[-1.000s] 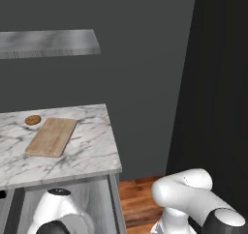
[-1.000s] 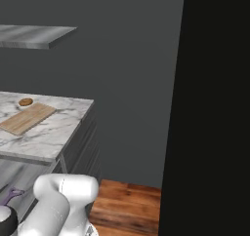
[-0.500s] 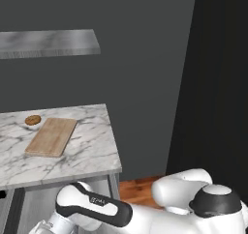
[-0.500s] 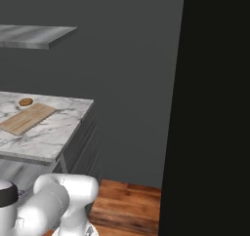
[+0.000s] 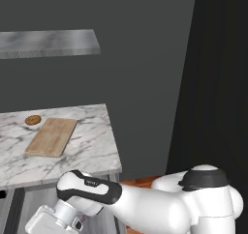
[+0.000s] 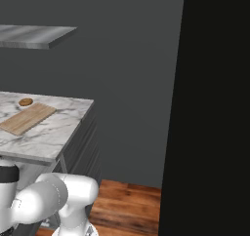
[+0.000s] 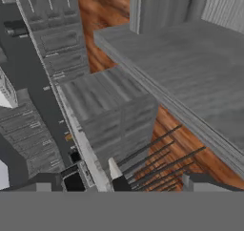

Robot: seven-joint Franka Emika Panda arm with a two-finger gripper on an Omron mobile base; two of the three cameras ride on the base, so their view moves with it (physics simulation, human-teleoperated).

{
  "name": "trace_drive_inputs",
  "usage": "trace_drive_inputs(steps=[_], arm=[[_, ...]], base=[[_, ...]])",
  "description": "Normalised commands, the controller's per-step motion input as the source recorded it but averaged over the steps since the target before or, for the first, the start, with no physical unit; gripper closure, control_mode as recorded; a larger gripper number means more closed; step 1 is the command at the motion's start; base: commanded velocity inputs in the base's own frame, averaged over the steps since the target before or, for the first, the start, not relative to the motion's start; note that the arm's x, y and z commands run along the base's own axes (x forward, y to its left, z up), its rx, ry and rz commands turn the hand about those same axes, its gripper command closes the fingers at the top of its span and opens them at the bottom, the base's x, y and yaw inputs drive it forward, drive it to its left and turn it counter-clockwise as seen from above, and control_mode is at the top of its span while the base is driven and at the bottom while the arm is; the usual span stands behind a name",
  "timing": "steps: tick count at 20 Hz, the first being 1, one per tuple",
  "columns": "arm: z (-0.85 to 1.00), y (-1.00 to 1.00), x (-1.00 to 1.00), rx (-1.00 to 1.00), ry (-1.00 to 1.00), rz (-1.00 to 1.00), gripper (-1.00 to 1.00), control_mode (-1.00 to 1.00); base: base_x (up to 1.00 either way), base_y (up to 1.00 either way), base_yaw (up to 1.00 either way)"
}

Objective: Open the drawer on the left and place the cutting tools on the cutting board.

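From the left base camera, a tan cutting board [image 5: 52, 137] lies on the marble counter [image 5: 92, 153] beside a small round pastry [image 5: 32, 120]; the white arm [image 5: 145, 206] bends low in front of the cabinet.

From the right base camera, the same board sits near the counter's far side.

From the hand camera, the gripper [image 7: 155, 180] hangs with fingers spread wide, grasping nothing, over grey wood-grain panels, possibly the drawer; no handle is clear. Best to find a cutting tool before closing.
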Motion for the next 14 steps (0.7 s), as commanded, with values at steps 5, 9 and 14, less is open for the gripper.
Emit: trace_drive_inputs(steps=[5,9,14], arm=[[0.11,-0.02,0.41,-0.39,0.0,-0.07,-1.0,-1.0],[-0.01,0.0,0.34,-0.4,0.02,-0.05,-1.0,-1.0],[-0.13,0.0,0.23,-0.44,0.01,0.0,-1.0,-1.0]], base=[[0.0,0.0,0.0],[0.0,0.0,0.0],[0.0,0.0,0.0]])
